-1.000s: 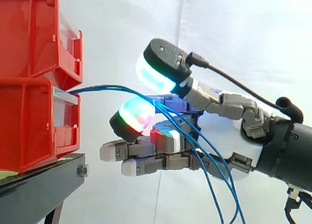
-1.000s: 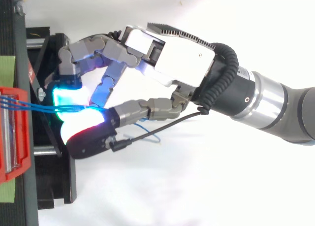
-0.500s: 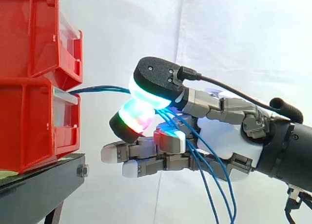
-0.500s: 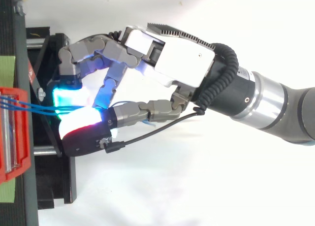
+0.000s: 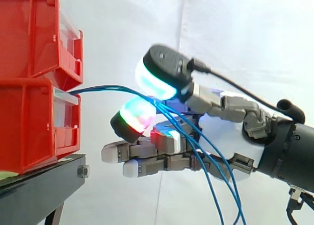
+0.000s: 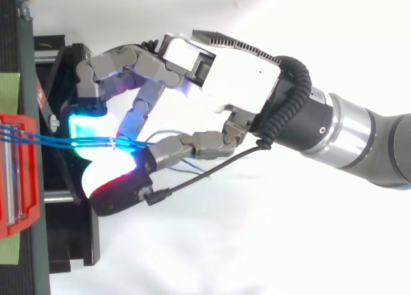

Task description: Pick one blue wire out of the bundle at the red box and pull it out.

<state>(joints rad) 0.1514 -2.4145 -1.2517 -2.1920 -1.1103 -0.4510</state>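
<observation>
Several blue wires (image 5: 103, 88) leave the front of the lower red box (image 5: 29, 127) and run right, then droop down past my hand (image 5: 221, 137). They pass through the gap between the raised thumb pad (image 5: 156, 80) above and a glowing fingertip (image 5: 136, 116) below. The thumb pad stands clear above the wires and nothing is pinched. In the top view the wires (image 6: 38, 139) cross from the red box (image 6: 16, 173) to my hand (image 6: 225, 76), fanning out slightly under the fingers. The lower fingers stretch straight toward the box.
A second red bin (image 5: 29, 34) is stacked on the lower one, both on a black stand (image 5: 39, 186). A white curtain hangs behind. Open space lies to the right of the boxes, below and around the arm.
Half a second ago the thumb pad was pressed down onto the wires against the fingertip. It has now lifted up and back, leaving the wires loose in the gap.
</observation>
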